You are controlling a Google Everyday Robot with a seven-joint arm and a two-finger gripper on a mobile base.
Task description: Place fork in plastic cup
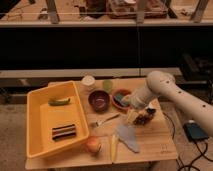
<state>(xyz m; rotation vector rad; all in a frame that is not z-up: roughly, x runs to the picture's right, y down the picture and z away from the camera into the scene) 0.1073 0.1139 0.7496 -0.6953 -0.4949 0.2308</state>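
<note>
The silvery fork [105, 121] lies flat on the wooden table [155, 145], just right of the yellow bin and in front of the dark red bowl [99, 100]. The pale yellow-green plastic cup [107, 85] stands upright at the table's back, between a white round cup [88, 81] and an orange bowl [121, 96]. My white arm reaches in from the right. Its gripper [131, 112] hangs open just in front of the orange bowl, a short way right of the fork's handle and holding nothing.
The yellow bin [35, 125] fills the table's left side and holds a green item [59, 101] and a dark striped item [65, 131]. A dark clump [145, 119], a pale grey-blue piece [128, 136], a round orange fruit [93, 145] and a yellow strip [114, 147] lie nearby.
</note>
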